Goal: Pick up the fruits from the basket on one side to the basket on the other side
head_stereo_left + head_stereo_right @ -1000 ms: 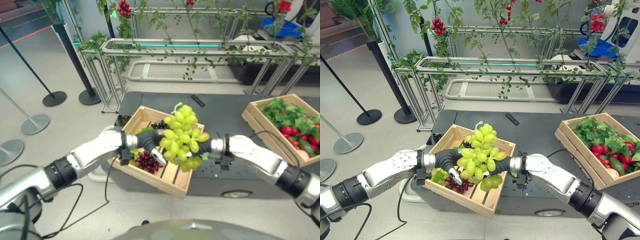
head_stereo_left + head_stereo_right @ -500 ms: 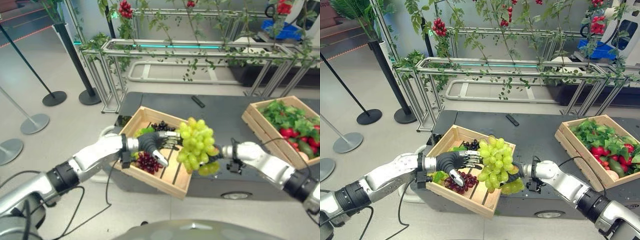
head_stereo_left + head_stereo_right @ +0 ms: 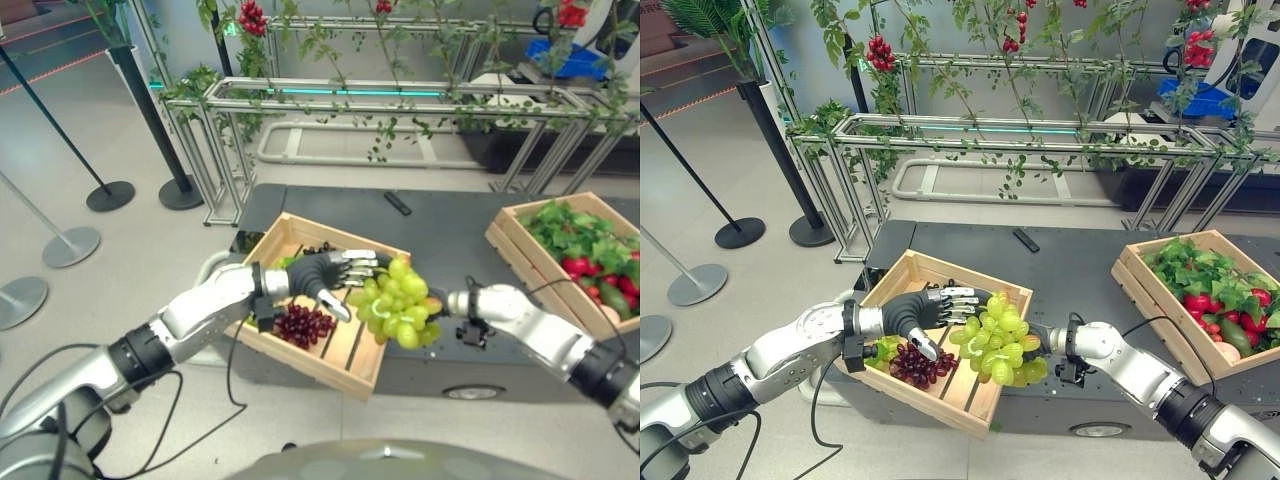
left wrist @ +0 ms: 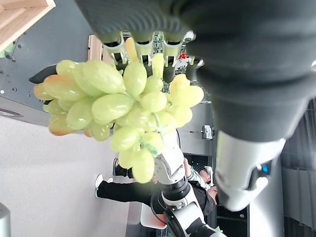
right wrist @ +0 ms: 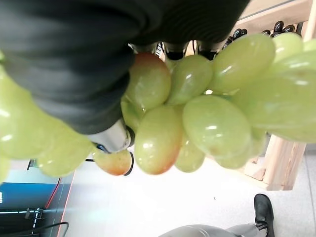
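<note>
Green grapes [image 3: 398, 307] hang at the near right edge of the left crate [image 3: 350, 362], between both hands.

The right hand [image 3: 1042, 341] is under the bunch, its fingers buried among the grapes, so I cannot tell its grip. The left hand [image 3: 330, 275] reaches flat, fingers straight, tips against the bunch. The right wrist view adds a person's shoe [image 5: 264, 211]. Dark grapes [image 3: 302, 324] lie in the left crate; the right crate [image 3: 520, 245] holds greens.

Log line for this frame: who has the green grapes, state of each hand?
green grapes: in right hand, over left crate edge | left hand: open, beside bunch | right crate: not reached
</note>
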